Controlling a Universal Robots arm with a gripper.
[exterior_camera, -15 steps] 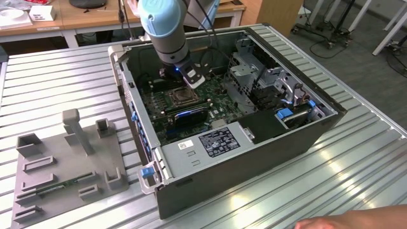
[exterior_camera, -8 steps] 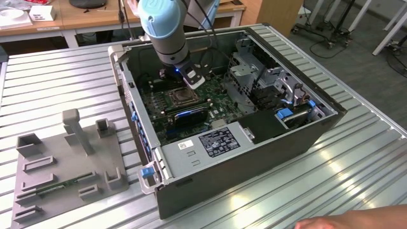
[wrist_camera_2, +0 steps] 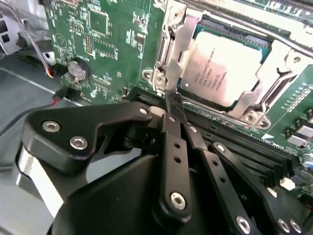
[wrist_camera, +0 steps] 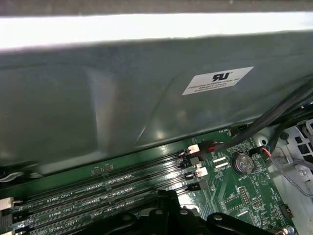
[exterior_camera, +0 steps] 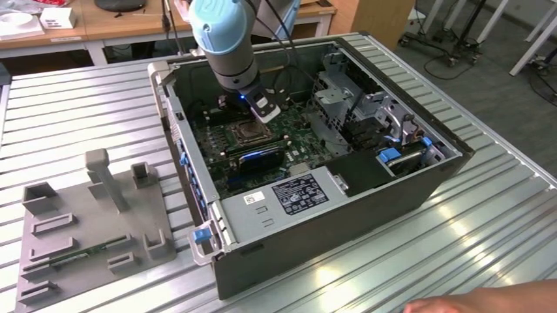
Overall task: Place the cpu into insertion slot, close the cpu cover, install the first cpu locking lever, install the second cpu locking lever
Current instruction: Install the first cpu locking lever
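One arm: a blue and grey robot arm (exterior_camera: 224,45) reaches down into the open computer case (exterior_camera: 366,189), seen in the exterior view.
Gripper: one black gripper (wrist_camera_2: 172,105), its two fingers pressed together with nothing between them; the tips sit just beside the silver edge of the socket, over the long black memory slots (wrist_camera_2: 244,147).
Cpu: one silver-grey square chip (wrist_camera_2: 222,68) lies flat inside the insertion slot (exterior_camera: 246,135) on the green circuit board (wrist_camera_2: 107,44).
Cpu cover: one thin silver frame (wrist_camera_2: 178,46) lies down around the cpu, so the chip shows through the square hole.
Locking levers: one thin metal rod (wrist_camera_2: 230,17) runs along the far side of the cover; I cannot tell if it is hooked in.
Round battery: one, shown in both wrist views (wrist_camera: 243,163).
Memory slots: several long black ones side by side in the first wrist view; the count is unclear.
Grey holder tray: one (exterior_camera: 87,228), on the metal table (exterior_camera: 487,228) at the exterior view's left, well apart from the case.
Hand: one person's hand (exterior_camera: 487,301) at the bottom edge of the exterior view.
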